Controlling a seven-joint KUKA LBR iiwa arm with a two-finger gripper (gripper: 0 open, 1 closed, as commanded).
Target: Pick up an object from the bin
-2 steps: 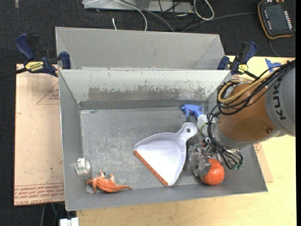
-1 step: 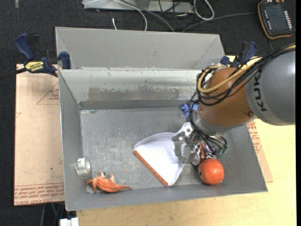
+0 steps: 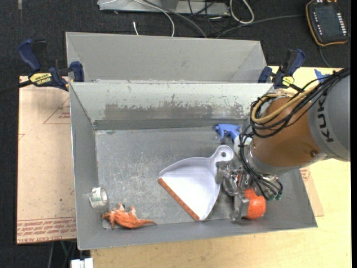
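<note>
My gripper (image 3: 236, 194) is low in the bin's front right corner, under the orange cover of the wrist. An orange-red ball (image 3: 256, 207) lies right beside it on its right, touching or nearly touching it. A white dustpan (image 3: 192, 182) with an orange-brown front lip lies just to the gripper's left, and its handle loop (image 3: 224, 154) points toward the back. A blue plastic piece (image 3: 226, 130) sits by the back wall, partly hidden behind the arm.
An orange toy lizard (image 3: 126, 219) lies at the front left, with a small silver roll (image 3: 98, 196) just behind it. The arm and its cables cover the bin's right side.
</note>
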